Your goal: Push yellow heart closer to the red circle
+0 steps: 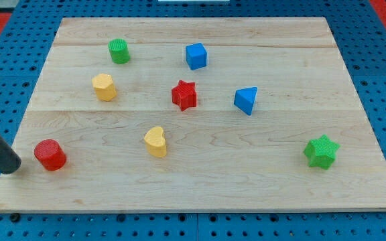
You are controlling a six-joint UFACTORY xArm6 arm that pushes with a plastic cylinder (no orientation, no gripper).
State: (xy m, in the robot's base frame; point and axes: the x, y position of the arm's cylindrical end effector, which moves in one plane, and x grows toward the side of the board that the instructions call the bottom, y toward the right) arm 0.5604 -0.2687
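The yellow heart (pixel 155 141) lies on the wooden board a little left of the middle, toward the view's bottom. The red circle (pixel 49 154) stands near the board's bottom left corner, well to the left of the heart. My tip (pixel 12 167) is at the board's left edge, just left of the red circle and slightly lower, far to the left of the yellow heart. The dark rod runs up and left out of the view.
A yellow block (pixel 104 87) and a green circle (pixel 118 51) are at the upper left. A red star (pixel 184 95), a blue cube (pixel 196 56) and a blue triangle (pixel 246 100) sit around the middle. A green star (pixel 321 151) is at the right.
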